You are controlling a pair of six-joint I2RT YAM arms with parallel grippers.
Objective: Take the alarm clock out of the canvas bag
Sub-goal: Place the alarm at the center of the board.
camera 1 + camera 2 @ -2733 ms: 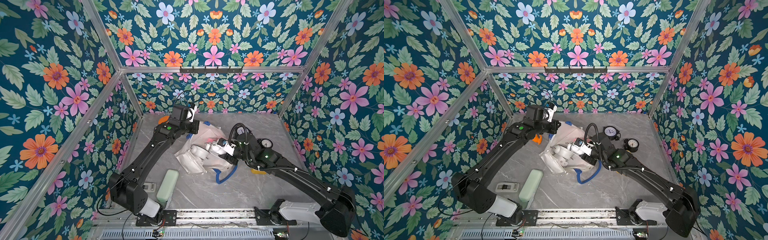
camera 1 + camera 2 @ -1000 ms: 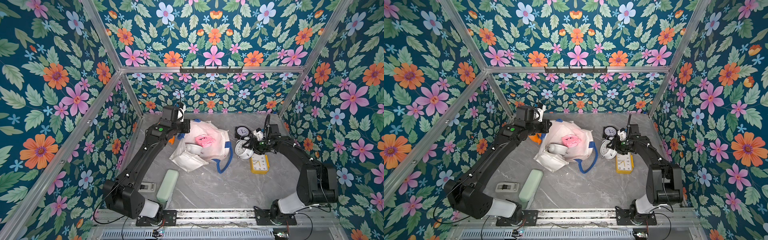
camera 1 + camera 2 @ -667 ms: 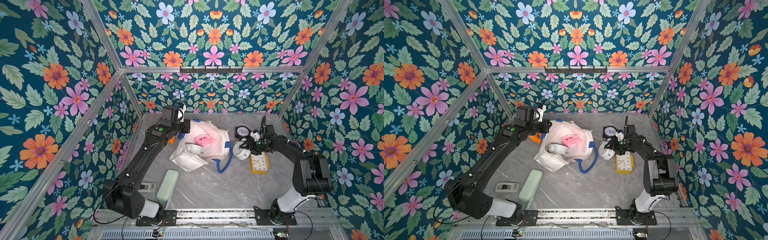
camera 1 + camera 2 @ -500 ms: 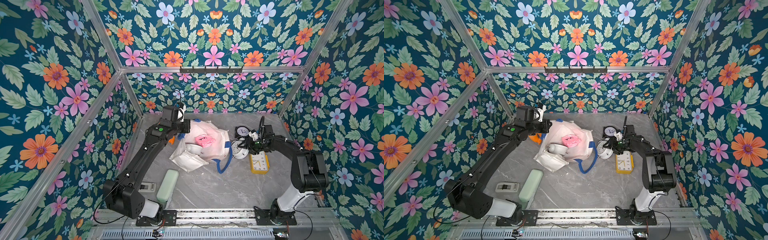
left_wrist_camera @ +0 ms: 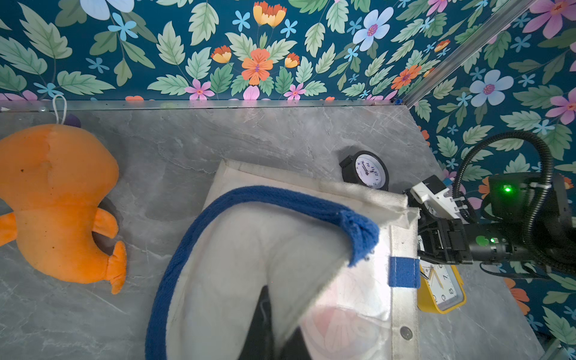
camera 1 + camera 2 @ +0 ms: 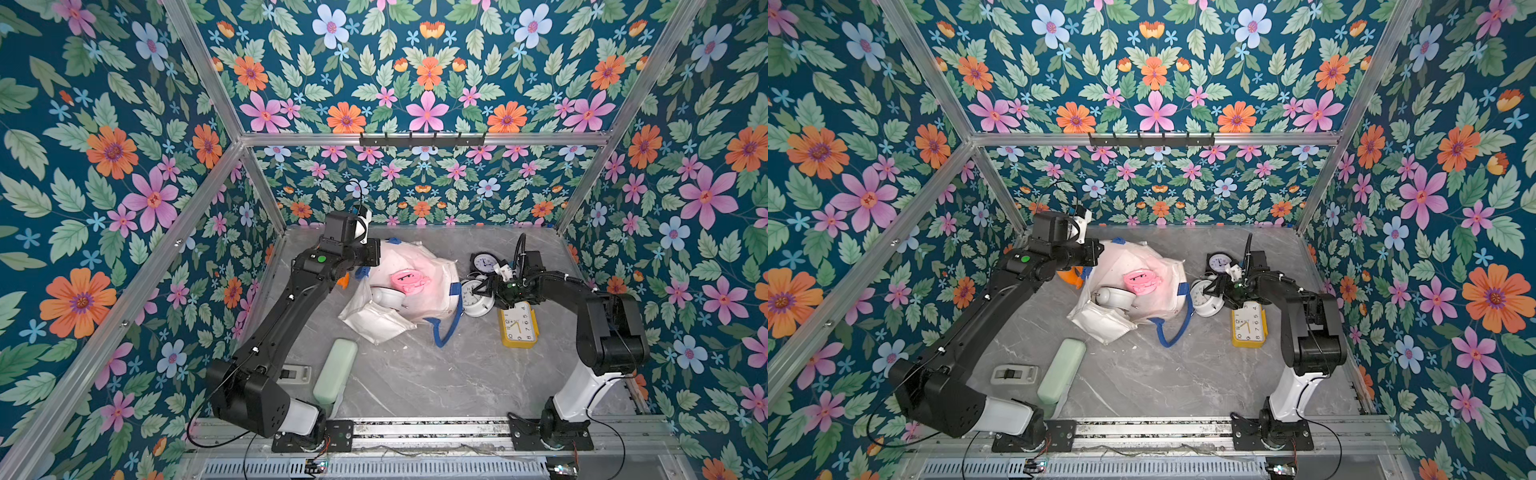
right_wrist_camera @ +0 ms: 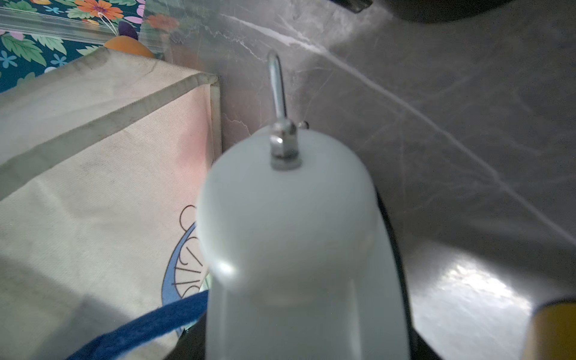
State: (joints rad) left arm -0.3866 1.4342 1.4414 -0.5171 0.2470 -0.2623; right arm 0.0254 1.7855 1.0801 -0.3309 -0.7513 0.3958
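Observation:
The off-white canvas bag (image 6: 434, 262) with blue handles lies slumped mid-table, seen in both top views (image 6: 1165, 270). My left gripper (image 6: 373, 254) is shut on its canvas rim at the back left; its fingers (image 5: 265, 324) pinch the cloth. A pink alarm clock (image 6: 409, 281) and a white clock (image 6: 387, 297) lie in the bag's mouth. Just right of the bag a white twin-bell alarm clock (image 6: 473, 297) rests on the table. My right gripper (image 6: 492, 287) has its jaws on either side of this clock (image 7: 290, 224), close against it.
A black round clock (image 6: 484, 262) and a yellow square clock (image 6: 518, 326) sit beside my right gripper. An orange plush toy (image 5: 59, 199) lies behind the bag at the left. A pale green case (image 6: 336, 370) and a small grey device (image 6: 293, 373) lie front left.
My right gripper came out of the bag's mouth with the white clock and went right to the table. In the last second it shifted slightly back toward the bag. The left gripper kept its hold.

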